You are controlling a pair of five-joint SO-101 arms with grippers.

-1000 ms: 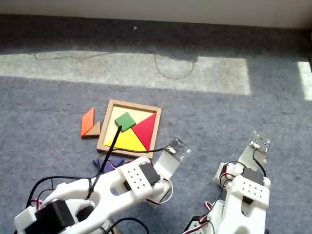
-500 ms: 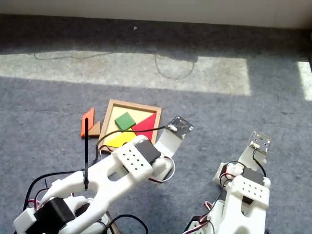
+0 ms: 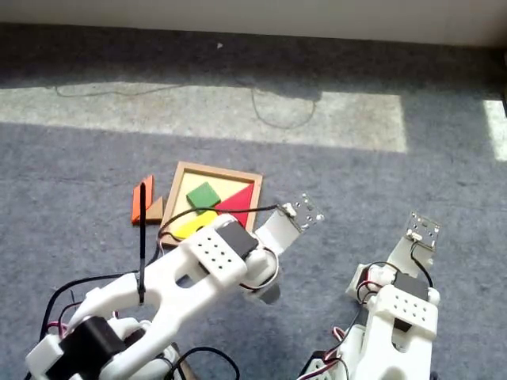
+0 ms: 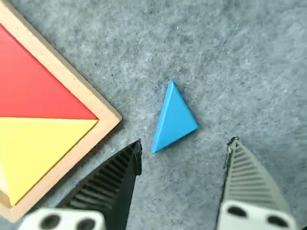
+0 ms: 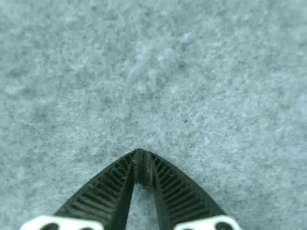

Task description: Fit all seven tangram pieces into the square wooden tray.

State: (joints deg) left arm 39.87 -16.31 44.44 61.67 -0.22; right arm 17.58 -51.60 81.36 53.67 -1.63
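My left jaws stand wide apart, one black and one pale grey, holding nothing. A small blue triangle [image 4: 173, 120] lies flat on the carpet just ahead of their tips, within the gap they span but not yet between them. It sits closer to the black jaw, and its nearest corner is just beside that jaw's tip. The pale jaw's tip is well clear of it.

Just beyond the triangle on the black jaw's side is a corner of the square wooden tray [image 4: 62, 72]. A narrow strip of carpet separates the piece from the rim. Inside that corner a large red triangle [image 4: 33, 81] and a large yellow triangle [image 4: 38, 148] lie flat, meeting along a straight seam.

My right jaws are pressed together, tips meeting, gripping nothing, over bare carpet.

From above, the left arm [image 3: 214, 261] stretches over the tray's near side and covers part of it. A green square [image 3: 203, 195] sits in the tray, tilted, next to the red and yellow pieces. Outside the tray, just beside its far side from the arm's tip, an orange parallelogram [image 3: 141, 198] and a small brown triangle [image 3: 153, 210] rest touching each other. The right arm [image 3: 400, 305] is well apart from the tray. The counter [image 3: 380, 190] is covered in grey carpet, with a band of sunlight across its far part.
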